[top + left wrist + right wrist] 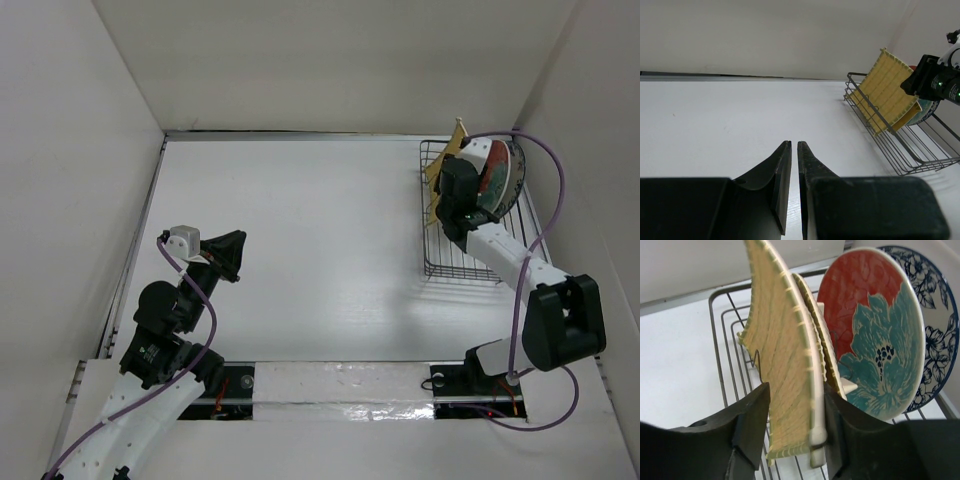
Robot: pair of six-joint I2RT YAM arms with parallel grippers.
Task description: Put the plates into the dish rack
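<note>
White table, dish rack seen at upper right of overhead view, woven bamboo plate stood upright in it, between right gripper's opening fingers, red-and-teal plate and blue-and-white plate racked behind, left gripper at lower left, fingers pressed together.

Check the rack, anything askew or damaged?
Nothing broken or spilled. The front woven plate, between the right gripper's fingers, stands tilted in the dish rack, fanned away from the red-and-teal plate. It does not look seated yet.

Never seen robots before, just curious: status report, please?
Left end effector shut, empty. Right end effector opening around woven plate standing in dish rack. No obstruction seen.
</note>
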